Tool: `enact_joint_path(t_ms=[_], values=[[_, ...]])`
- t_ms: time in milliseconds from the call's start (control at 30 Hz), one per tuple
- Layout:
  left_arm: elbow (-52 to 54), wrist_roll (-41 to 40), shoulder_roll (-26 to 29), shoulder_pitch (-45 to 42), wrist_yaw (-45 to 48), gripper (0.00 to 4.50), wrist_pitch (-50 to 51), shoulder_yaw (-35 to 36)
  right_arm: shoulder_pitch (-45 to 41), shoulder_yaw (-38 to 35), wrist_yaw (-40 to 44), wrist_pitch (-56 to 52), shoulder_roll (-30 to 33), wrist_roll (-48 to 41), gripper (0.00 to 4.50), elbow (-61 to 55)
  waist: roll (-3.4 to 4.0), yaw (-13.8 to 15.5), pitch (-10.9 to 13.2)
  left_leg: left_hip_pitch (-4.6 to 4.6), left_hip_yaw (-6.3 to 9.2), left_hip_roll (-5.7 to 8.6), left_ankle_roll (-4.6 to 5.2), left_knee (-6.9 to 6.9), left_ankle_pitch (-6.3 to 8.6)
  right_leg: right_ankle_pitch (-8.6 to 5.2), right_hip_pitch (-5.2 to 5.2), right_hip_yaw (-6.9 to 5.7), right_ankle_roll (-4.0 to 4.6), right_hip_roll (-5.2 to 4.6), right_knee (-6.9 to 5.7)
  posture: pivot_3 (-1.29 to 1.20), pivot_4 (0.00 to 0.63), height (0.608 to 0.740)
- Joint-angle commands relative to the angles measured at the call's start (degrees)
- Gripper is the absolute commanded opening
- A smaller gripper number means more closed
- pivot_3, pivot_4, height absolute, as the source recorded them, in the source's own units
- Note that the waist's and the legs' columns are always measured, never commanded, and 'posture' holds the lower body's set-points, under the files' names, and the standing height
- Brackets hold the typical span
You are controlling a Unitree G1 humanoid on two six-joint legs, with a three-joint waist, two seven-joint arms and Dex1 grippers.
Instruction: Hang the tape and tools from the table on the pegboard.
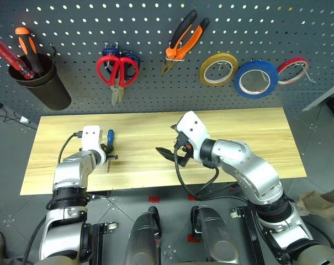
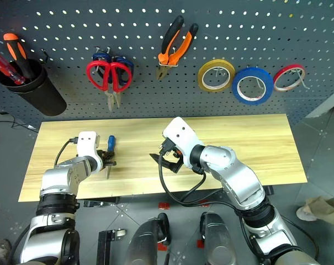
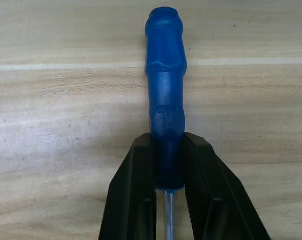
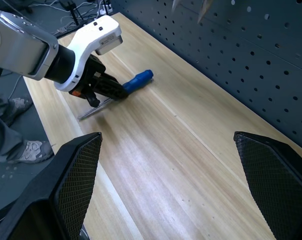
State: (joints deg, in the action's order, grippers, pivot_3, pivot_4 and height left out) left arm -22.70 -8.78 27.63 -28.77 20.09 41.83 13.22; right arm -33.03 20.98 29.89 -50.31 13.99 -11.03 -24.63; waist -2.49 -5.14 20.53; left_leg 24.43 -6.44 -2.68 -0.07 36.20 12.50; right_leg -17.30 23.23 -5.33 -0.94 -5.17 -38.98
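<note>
A small blue-handled screwdriver (image 1: 110, 137) is held just over the left part of the wooden table (image 1: 238, 132), its metal shaft toward the front edge. My left gripper (image 3: 168, 145) is shut on the shaft end of the screwdriver's (image 3: 164, 75) handle. My right gripper (image 1: 169, 154) hovers open above the table's middle, holding nothing. On the pegboard (image 1: 73, 33) hang red-handled scissors (image 1: 118, 70), orange-and-black pliers (image 1: 183, 41) and the blue tape (image 1: 256, 79).
A black cup (image 1: 40, 83) holding red and orange screwdrivers hangs at the pegboard's left. A yellow roll (image 1: 217, 69) and a red roll (image 1: 292, 70) hang beside the blue tape. Blue-handled scissors sit behind the red ones. A person's shoe (image 4: 33, 150) stands beside the table.
</note>
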Motion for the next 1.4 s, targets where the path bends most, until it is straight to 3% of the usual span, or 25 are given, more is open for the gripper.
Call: enact_joint_path(t_ms=[33, 200, 333, 500, 667, 867, 967, 1133, 1400], values=[[7.9, -1.3, 3.5, 4.6, 4.5, 0.42, -1.4, 0.1, 0.1, -0.6, 5.9, 6.0, 1.0, -4.2, 4.5, -4.3, -0.08, -0.1, -0.1, 0.01, 0.0, 0.0, 0.0, 0.0, 0.0, 0.0, 0.01, 0.0, 0.0, 0.0, 0.01, -0.23, 0.309, 0.74], [16.0, -2.5, 5.8, 9.3, 7.8, 0.42, -3.5, 0.7, -0.3, -0.4, 7.9, 9.1, 1.2, -5.3, 4.5, -3.2, -0.17, 0.0, -0.4, 0.13, 0.08, 0.0, -0.01, 0.06, -0.01, 0.0, 0.05, -0.11, 0.0, 0.0, 0.0, -0.23, 0.264, 0.74], [32.6, -8.8, 7.2, 15.7, 13.4, 0.42, -7.6, 5.8, -1.3, -0.3, 8.5, 11.9, 1.8, -4.2, 4.5, -1.9, -0.6, 0.0, -1.1, 0.33, 0.19, 0.0, -0.01, 0.34, -0.01, 0.03, 0.04, -0.18, 0.0, -0.02, -0.02, -0.22, 0.23, 0.74], [43.4, -8.7, 9.4, 18.5, 9.8, 0.42, -9.7, 12.7, -1.5, -2.6, 8.1, 13.5, 2.8, -4.4, 4.5, -0.4, -0.7, 0.0, -2.2, 0.37, 0.35, -0.02, -0.01, 0.51, -0.01, 0.06, -0.01, -0.34, 0.06, -0.01, -0.11, -0.2, 0.206, 0.74], [49.0, -7.9, 9.9, 12.4, 2.8, 0.42, -13.8, 17.4, -2.8, -5.5, 4.7, 13.2, 1.4, -3.6, 4.5, 2.4, -0.73, 0.2, -3.5, 0.38, 0.37, -0.01, -0.01, 0.6, -0.01, 0.09, -0.05, -0.35, 0.05, 0.01, -0.17, -0.18, 0.19, 0.74], [43.8, -6.4, 9.3, 1.6, -4.7, 0.42, -17.5, 17.1, -5.0, -6.7, 2.1, 13.3, -0.1, -3.3, 4.5, 3.3, -0.83, 0.3, -4.6, 0.38, 0.35, 0.02, 0.01, 0.77, -0.01, 0.12, -0.04, -0.27, 0.03, 0.01, -0.4, -0.2, 0.176, 0.74], [33.8, -3.4, 10.6, -7.1, -6.9, 0.42, -24.7, 14.7, -5.4, -6.5, 1.2, 13.5, -0.6, -3.1, 4.5, 3.1, -0.99, 0.3, -4.9, 0.39, 0.43, -0.01, 0.01, 0.81, -0.03, 0.12, -0.01, -0.38, 0.03, 0.05, -0.54, -0.21, 0.162, 0.74], [16.2, 2.8, 10.5, -14.5, -9.3, 0.42, -38.4, 10.2, -7.3, -6.4, -0.9, 10.8, -2.7, -3.5, 4.5, 1.4, -0.97, 0.0, -5.7, 0.36, 0.31, 0.03, 0.0, 0.84, -0.05, 0.13, 0.0, -0.28, 0.04, 0.04, -0.58, -0.23, 0.157, 0.74], [3.0, 3.9, 9.1, -15.5, -9.6, 0.42, -48.9, 8.0, -8.9, -6.2, -2.2, 7.5, -4.2, -4.7, 4.5, -1.5, -1.01, -1.2, -5.8, 0.38, 0.29, -0.01, 0.01, 0.93, -0.06, 0.13, 0.08, -0.25, 0.05, 0.05, -0.75, -0.25, 0.158, 0.74]])
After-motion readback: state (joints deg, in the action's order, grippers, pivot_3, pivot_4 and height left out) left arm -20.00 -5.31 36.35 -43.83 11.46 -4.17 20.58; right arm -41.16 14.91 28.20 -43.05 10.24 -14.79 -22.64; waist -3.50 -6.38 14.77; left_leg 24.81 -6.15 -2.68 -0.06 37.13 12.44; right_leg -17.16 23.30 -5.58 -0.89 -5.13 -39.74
